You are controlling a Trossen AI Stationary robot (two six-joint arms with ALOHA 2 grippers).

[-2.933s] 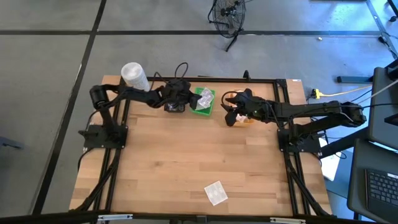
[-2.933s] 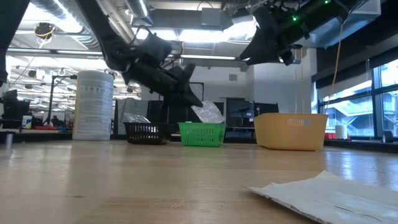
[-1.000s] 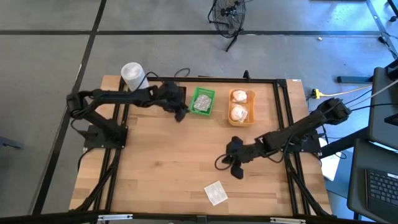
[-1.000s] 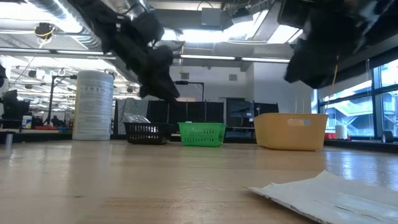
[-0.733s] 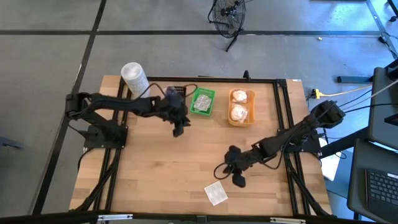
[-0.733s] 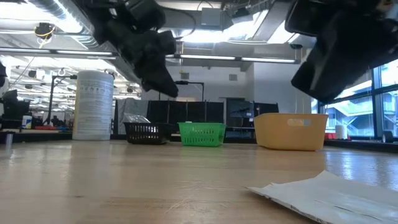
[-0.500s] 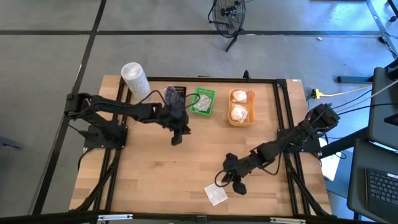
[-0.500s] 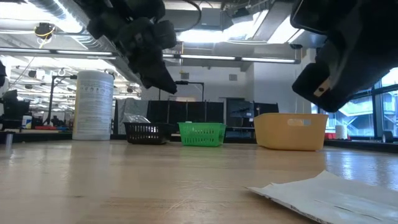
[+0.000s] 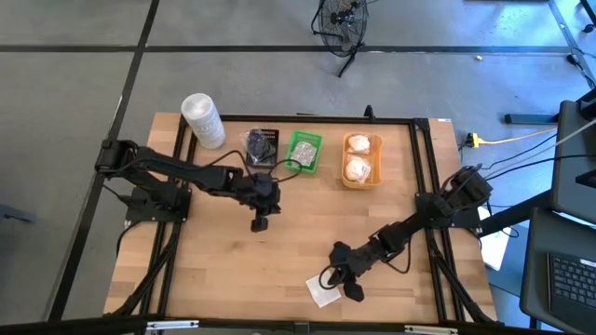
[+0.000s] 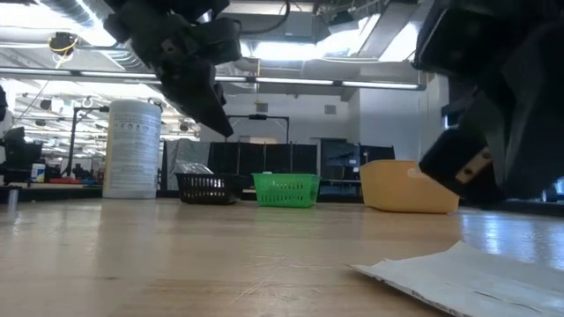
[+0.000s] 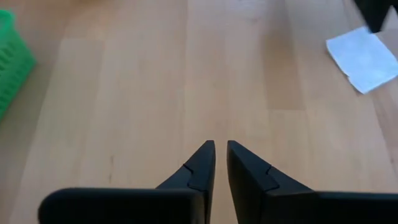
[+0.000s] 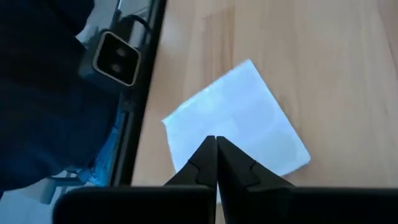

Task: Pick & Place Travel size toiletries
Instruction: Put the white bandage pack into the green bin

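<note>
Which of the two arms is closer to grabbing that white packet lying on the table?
The right one. Its claw hangs just beside the white packet, fingers nearly together. The left claw is far off, mid-table.

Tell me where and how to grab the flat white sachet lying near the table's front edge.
The white sachet lies flat on the table, so there is probably no side to pinch. Come straight down with the right claw, already above it, and nip one corner or edge, best where it lifts slightly.
</note>
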